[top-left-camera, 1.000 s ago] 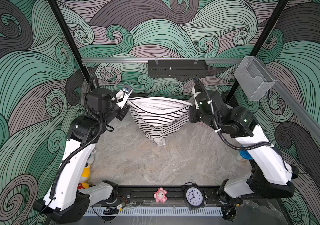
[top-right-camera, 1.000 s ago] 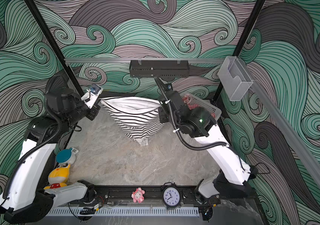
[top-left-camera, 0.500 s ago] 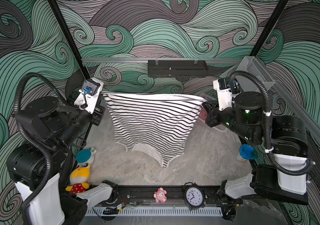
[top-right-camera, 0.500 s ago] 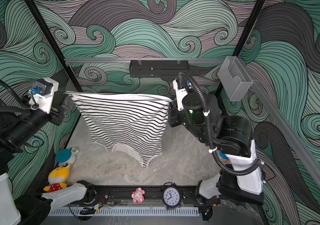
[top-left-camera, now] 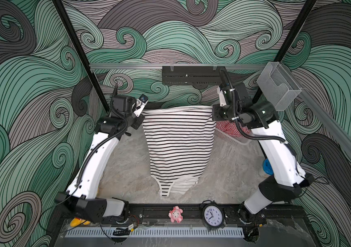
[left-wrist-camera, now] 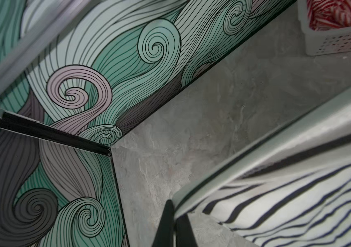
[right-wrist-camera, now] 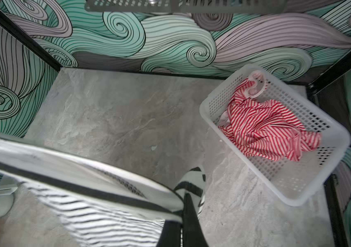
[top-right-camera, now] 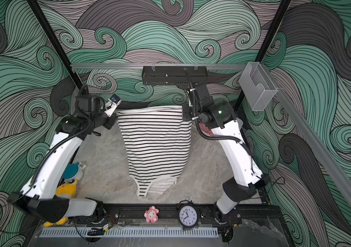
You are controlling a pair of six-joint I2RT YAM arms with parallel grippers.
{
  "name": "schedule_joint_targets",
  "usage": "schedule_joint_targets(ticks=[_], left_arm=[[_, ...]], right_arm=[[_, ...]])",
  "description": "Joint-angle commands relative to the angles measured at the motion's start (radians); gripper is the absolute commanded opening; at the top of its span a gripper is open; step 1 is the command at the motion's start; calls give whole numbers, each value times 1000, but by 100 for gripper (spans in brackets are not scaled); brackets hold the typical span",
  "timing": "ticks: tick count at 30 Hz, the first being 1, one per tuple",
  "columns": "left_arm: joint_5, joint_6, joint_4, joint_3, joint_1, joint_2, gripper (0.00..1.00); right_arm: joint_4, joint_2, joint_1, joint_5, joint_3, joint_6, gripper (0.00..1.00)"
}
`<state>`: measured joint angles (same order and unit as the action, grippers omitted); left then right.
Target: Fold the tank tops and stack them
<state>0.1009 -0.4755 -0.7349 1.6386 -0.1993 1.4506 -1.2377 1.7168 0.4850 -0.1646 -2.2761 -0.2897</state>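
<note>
Lower centre: straps of black-and-white striped knit tank top (top-left-camera: 178, 149) now swing over grey marbled table (top-left-camera: 127, 171) — still airborne. Mid-frame, left gripper (top-left-camera: 140, 117) and right gripper (top-left-camera: 213, 112) pinch its hem corners — swing still under way. Right: red-and-white striped tank top (top-left-camera: 225, 128) in white perforated plastic basket (top-left-camera: 229, 140).

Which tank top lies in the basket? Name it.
The red-and-white striped tank top, crumpled in the white basket. The black-and-white one is held stretched between the left gripper and right gripper.
</note>
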Motion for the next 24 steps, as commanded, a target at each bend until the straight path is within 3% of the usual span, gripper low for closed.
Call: schedule_joint_targets(ticks=[1, 8, 11, 13, 15, 16, 19, 24], left_arm=[[-41, -24, 243, 56, 52, 154, 0], [-32, 71, 191, 521, 156, 560, 0], [-78, 174, 80, 677, 196, 545, 0], [-129, 202, 166, 568, 210, 419, 0], [-175, 199, 433, 299, 219, 258, 0], [-185, 195, 482, 221, 220, 200, 0], [-191, 209, 412, 155, 231, 142, 0], [-212, 172, 594, -217, 254, 71, 0]], right_arm=[[43, 182, -139, 186, -98, -9, 0], [45, 612, -247, 407, -610, -66, 0], [94, 599, -256, 470, -615, -72, 0], [159, 527, -251, 476, -533, -66, 0], [286, 395, -244, 494, -347, -69, 0], [338, 342, -240, 500, -269, -76, 0], [460, 217, -218, 518, -49, -89, 0], [605, 147, -182, 513, 343, -102, 0]])
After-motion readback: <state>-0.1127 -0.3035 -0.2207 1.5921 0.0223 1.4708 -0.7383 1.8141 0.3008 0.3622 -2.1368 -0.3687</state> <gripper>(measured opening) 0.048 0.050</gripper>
